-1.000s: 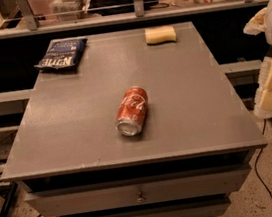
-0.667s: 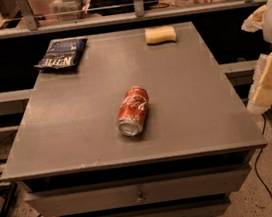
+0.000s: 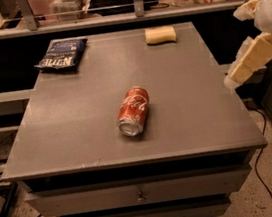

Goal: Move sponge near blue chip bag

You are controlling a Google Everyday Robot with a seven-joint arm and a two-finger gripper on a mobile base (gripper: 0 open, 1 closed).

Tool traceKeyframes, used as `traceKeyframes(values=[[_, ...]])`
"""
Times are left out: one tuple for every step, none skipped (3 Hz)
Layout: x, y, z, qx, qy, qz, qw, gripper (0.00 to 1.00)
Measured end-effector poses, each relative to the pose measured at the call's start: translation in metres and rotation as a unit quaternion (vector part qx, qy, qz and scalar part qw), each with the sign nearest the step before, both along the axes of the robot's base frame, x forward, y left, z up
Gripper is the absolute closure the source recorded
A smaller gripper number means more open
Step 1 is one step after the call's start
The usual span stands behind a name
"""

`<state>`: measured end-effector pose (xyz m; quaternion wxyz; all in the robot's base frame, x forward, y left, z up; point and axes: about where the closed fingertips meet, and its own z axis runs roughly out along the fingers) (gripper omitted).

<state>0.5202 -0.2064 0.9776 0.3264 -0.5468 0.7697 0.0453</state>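
The pale yellow sponge point(image 3: 160, 35) lies flat at the far right corner of the grey table point(image 3: 77, 123). The navy blue chip bag point(image 3: 61, 54) with white "Kettle" lettering lies flat at the far left corner, well apart from the sponge. My gripper point(image 3: 233, 49) hangs off the table's right edge, nearer than the sponge and to its right. Its cream-yellow wedge fingers point(image 3: 248, 61) are spread apart and hold nothing.
A red Coca-Cola can point(image 3: 133, 111) lies on its side in the middle of the table. Drawers sit below the table's front edge. A rail and shelves with packages run behind the table. Cables lie on the floor at left and right.
My gripper has moved left, toward the table's right edge. The sponge, the bag and the can have not moved.
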Motion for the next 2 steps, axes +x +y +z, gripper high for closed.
traceKeyframes(values=[[0.0335, 0.0021, 0.0044, 0.048, -0.023, -0.008, 0.9986, 0.0], [0.0335, 0.0021, 0.0044, 0.048, -0.023, -0.008, 0.9986, 0.0]])
